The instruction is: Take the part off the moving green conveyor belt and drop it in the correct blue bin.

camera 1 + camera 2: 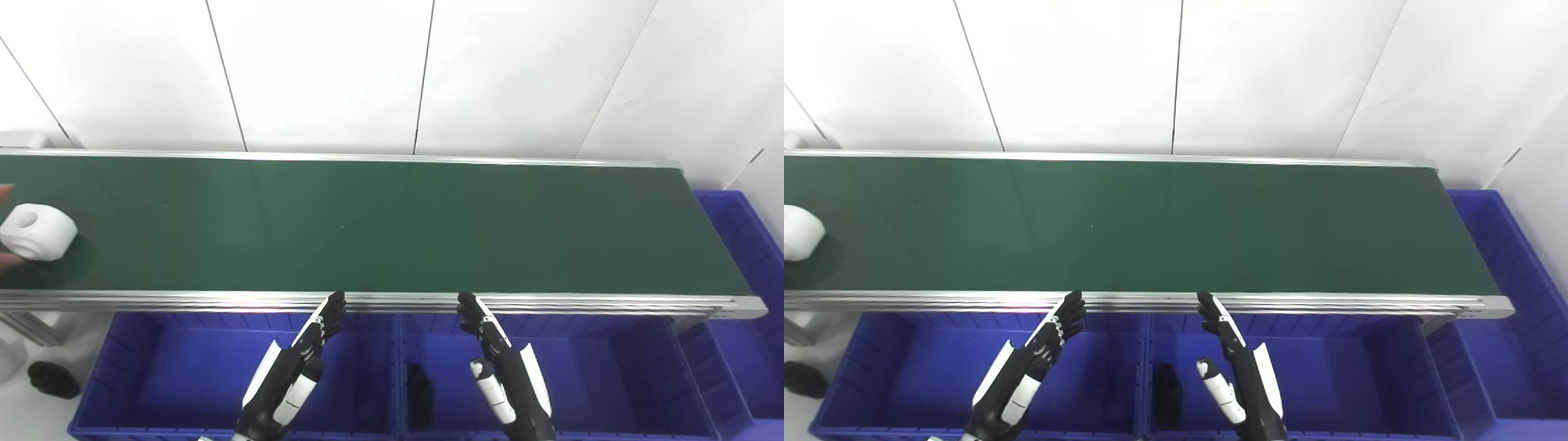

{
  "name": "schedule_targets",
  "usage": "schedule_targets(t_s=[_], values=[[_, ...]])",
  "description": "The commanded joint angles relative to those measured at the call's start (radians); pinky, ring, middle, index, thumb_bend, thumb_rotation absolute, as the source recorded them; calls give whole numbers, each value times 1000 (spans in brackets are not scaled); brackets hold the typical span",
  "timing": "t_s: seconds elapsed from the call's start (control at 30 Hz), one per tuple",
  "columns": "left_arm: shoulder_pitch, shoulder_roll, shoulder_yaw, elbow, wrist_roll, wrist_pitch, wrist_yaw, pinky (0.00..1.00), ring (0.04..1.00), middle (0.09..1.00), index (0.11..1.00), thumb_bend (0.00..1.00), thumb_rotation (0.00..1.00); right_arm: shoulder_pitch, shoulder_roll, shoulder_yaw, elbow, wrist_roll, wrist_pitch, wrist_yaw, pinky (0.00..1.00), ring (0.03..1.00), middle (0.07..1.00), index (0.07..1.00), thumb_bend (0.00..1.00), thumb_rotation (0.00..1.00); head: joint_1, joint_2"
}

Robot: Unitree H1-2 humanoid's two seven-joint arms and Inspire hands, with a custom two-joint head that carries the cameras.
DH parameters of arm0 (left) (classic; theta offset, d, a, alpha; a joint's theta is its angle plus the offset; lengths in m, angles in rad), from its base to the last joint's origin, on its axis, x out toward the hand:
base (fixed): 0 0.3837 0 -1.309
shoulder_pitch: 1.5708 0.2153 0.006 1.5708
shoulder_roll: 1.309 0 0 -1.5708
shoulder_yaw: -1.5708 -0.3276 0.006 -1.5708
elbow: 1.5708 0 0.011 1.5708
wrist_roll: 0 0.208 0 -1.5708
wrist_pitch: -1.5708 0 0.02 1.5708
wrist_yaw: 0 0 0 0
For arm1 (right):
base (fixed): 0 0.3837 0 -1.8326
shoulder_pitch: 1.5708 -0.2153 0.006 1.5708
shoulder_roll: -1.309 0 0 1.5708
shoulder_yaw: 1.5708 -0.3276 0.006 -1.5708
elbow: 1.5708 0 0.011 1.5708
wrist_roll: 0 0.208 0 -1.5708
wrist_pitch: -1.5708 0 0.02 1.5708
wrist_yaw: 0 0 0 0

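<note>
Both hands, left [300, 361] & right [499, 361], open, empty, over bins; white part [37, 231] looks rigid, light, smooth plastic — prob. grab across its round sides.

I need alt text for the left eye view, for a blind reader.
A white part lies at the far left of a green conveyor belt. The left hand and right hand hover open above blue bins.
</note>
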Motion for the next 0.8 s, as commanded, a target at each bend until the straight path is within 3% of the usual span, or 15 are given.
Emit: schedule_targets(t_s=[0.0,0.17,0.4,0.63,0.77], values=[[3,-3,1,-7,17,-49,12,953,966,976,959,684,1000,-4,11,0,-13,-4,-36,-11,871,909,929,931,708,1000,-1,-2],[8,-9,-7,16,25,-71,22,945,965,977,952,595,1000,21,8,-3,-28,-29,-17,-19,874,910,933,932,701,1000,1,-13],[10,-10,-18,30,17,-73,37,936,957,969,935,478,1000,30,0,9,6,-4,-55,-21,865,905,930,940,696,1000,-1,-36],[27,-26,-30,33,16,-73,70,961,968,973,934,485,1000,30,-28,52,33,55,-58,-18,907,942,955,963,713,1000,-5,-54],[25,-36,-38,58,-41,-73,29,998,993,992,958,471,1000,35,-31,70,49,87,-59,-31,922,945,953,961,702,998,3,-71]])
